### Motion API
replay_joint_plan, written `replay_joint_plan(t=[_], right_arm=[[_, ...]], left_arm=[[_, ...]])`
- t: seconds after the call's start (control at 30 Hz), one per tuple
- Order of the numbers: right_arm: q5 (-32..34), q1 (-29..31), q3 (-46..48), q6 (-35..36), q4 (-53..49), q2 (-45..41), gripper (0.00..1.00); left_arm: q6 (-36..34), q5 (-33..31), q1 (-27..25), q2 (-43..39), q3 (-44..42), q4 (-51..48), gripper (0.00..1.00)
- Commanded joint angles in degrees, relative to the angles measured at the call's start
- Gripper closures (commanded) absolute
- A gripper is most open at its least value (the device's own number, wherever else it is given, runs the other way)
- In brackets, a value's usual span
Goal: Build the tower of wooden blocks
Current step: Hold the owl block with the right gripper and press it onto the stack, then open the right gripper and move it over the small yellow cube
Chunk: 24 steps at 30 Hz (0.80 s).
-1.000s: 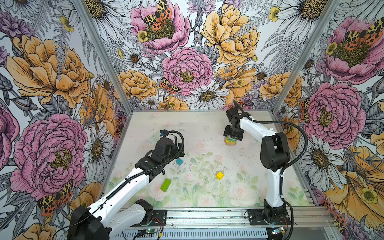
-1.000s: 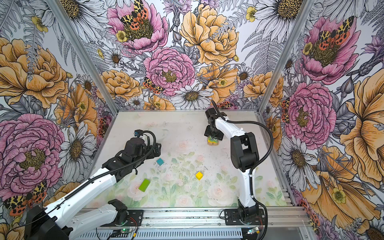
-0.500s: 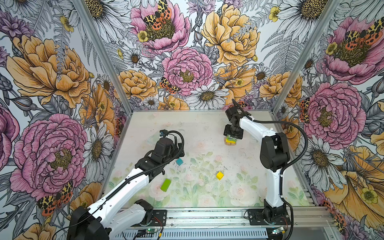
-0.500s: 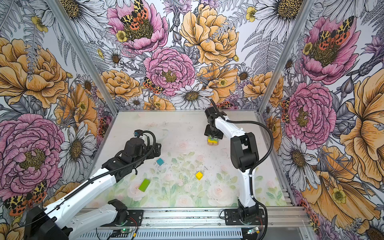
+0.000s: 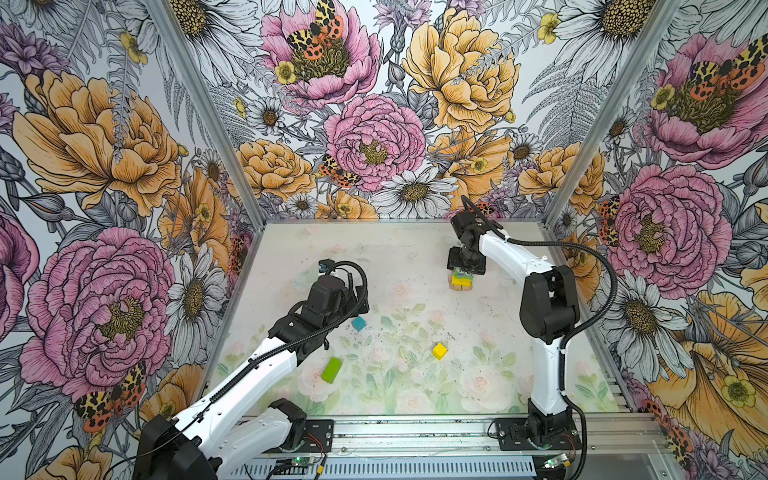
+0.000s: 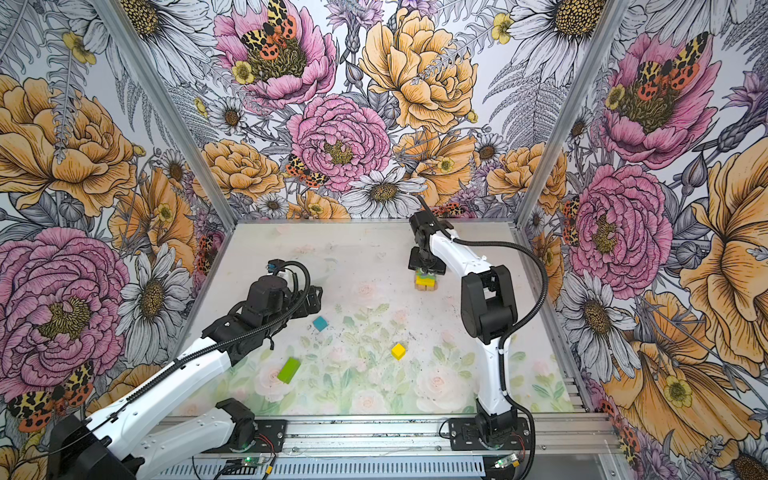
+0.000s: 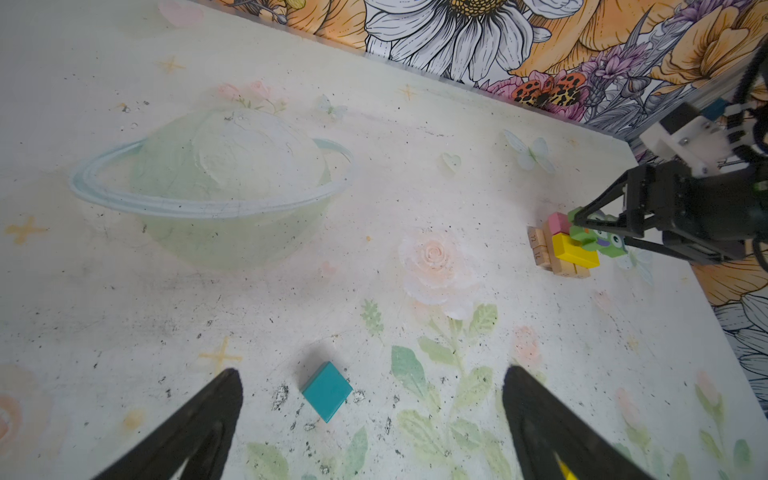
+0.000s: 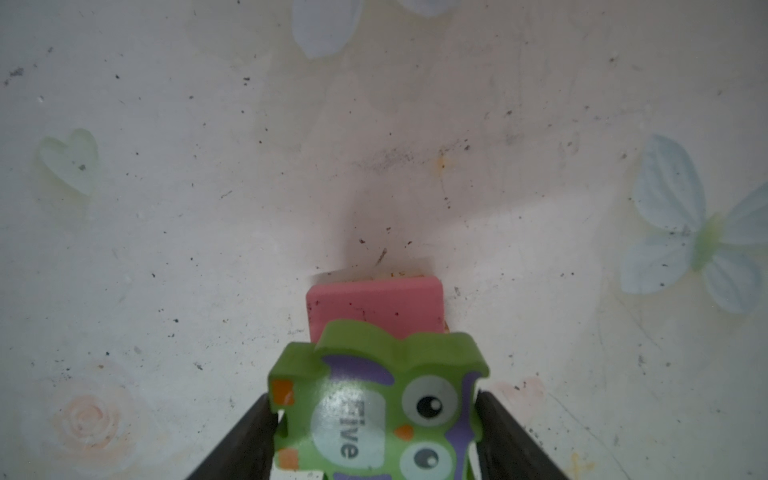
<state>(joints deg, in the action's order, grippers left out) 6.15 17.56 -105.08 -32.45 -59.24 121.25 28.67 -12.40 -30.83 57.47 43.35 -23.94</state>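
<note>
Tower [image 5: 459, 283] low, uneven; right gripper [image 5: 462, 271] clamped owl block [image 8: 376, 411] over pink block [image 8: 374, 303]. Off-centre release could tip it, topple stack. Left gripper [image 7: 372, 374] gaped wide, empty.

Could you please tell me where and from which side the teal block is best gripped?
Come from above and pinch two opposite side faces of the teal block. It lies flat and alone, but sits diagonal to the open left end effector, so I would turn the wrist to avoid its corners.
</note>
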Motion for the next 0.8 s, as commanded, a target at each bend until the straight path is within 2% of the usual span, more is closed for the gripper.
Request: replay_joint_plan(t=[0.0, 0.37, 0.63, 0.77], right_arm=[[-0.17, 0.05, -1.45, 1.34, -0.32, 1.88, 0.31], [-0.93, -0.32, -1.62, 1.97, -0.25, 3.28, 0.29], [-0.37, -0.30, -1.39, 2.61, -0.21, 1.89, 0.17], [0.60, -0.32, -1.23, 3.26, -0.26, 0.12, 0.14]], left_arm=[[1.30, 1.60, 0.17, -0.17, -0.29, 0.85, 0.01], [1.54, 1.15, -0.18, 0.45, 0.49, 0.51, 0.01], [1.57, 0.83, -0.86, 0.99, 1.29, 0.30, 0.01], [1.55, 0.76, -1.24, 0.95, 1.74, 0.11, 0.01]])
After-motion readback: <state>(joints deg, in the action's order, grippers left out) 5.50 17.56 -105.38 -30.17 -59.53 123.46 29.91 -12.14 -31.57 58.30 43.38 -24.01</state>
